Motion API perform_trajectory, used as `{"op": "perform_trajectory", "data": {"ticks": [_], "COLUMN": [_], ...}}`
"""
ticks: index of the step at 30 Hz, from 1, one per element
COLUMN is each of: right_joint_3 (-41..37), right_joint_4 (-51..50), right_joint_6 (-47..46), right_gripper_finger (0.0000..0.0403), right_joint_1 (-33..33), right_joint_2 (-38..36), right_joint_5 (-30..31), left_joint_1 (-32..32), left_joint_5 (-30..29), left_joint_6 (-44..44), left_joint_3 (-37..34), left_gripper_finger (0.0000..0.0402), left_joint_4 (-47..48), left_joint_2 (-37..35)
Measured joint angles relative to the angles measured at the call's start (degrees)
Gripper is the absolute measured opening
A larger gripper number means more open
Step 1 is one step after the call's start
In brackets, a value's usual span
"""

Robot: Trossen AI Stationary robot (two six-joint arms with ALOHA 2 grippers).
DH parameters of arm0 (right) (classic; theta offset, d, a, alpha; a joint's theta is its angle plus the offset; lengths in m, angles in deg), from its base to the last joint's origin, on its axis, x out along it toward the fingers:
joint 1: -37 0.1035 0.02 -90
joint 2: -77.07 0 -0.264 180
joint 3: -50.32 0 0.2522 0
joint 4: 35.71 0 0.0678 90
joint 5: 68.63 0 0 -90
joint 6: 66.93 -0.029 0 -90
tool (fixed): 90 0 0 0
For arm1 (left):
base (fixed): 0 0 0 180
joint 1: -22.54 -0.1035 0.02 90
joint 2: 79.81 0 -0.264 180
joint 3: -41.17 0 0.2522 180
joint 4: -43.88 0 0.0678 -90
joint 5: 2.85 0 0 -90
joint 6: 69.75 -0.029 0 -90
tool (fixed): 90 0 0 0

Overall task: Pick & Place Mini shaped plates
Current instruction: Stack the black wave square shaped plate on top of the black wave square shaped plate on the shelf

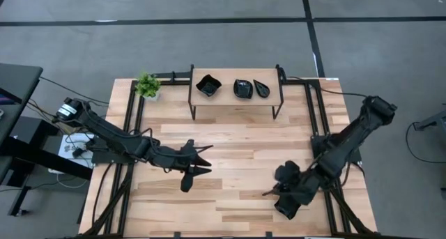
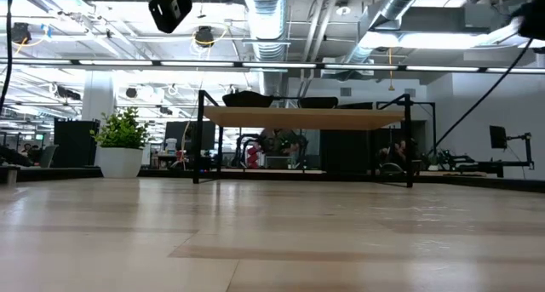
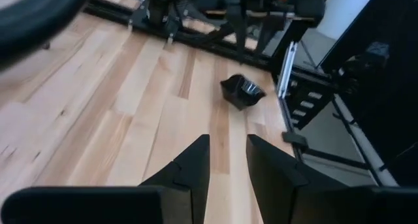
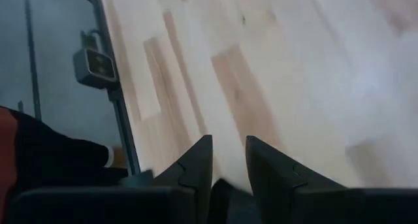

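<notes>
- The left claw [image 1: 208,159] hangs over the middle of the table. Its two dark fingers [image 3: 189,168] are pointy. They stand a little apart, with bare wood showing in the gap. It holds nothing and touches nothing.
- The right claw [image 1: 266,193] is well above the near right part of the table. In its own wrist view the right claw [image 4: 227,142] has its fingers a little apart too, with nothing between the tips. The wood past them looks blurry, and low in the gap is a dark bit I cannot make out.
- The table [image 1: 237,134] is made of long, smooth, pale wood planks. Black metal rails run along its sides.
- One small black dish [image 3: 241,92] sits on the table by the side rail, ahead of the left claw. It is shiny, with a wavy rim. From above I cannot find it for sure, as the right arm is dark there.
- At the far side stands a little shelf [image 1: 226,98] with a flat wood top and thin black legs.
- Three mini plates sit on top of it, all shiny black: a squarish plate [image 1: 208,85] with a wavy rim, a roundish plate [image 1: 242,88] and a teardrop plate [image 1: 261,88]. The last two are just beside each other.
- From table height they show only as dark lumps over the shelf's edge.
- A small green potted plant [image 1: 147,84] in a white pot stands at the far left corner.
</notes>
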Motion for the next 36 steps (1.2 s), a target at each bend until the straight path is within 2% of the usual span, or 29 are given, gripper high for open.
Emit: {"op": "perform_trajectory", "data": {"ticks": [10,18,24,31,36], "right_joint_3": [0.0,0.1,0.1,0.1,0.1], "right_joint_4": [-1.9,-15.3,-12.3,-16.4,-14.9], "right_joint_6": [-26.4,-44.7,-40.6,-38.9,-35.3], "right_gripper_finger": [0.0088,0.0088,0.0088,0.0088,0.0095], "right_joint_1": [9.0,16.1,17.4,15.9,14.7], "right_joint_2": [6.8,6.4,6.5,6.5,7.0], "right_joint_5": [0.0,0.1,0.0,0.0,0.7], "left_joint_1": [0.3,0.3,0.3,0.3,0.3], "left_joint_5": [0.0,0.0,0.0,0.0,0.0], "left_joint_6": [0.0,-0.2,-0.2,-0.5,-0.5], "left_joint_3": [0.0,0.0,0.0,0.0,0.0], "left_gripper_finger": [0.0102,0.0102,0.0102,0.0102,0.0102], "left_joint_4": [-0.8,-1.1,-1.1,-1.2,-1.2], "left_joint_2": [0.4,0.4,0.4,0.4,0.4]}}
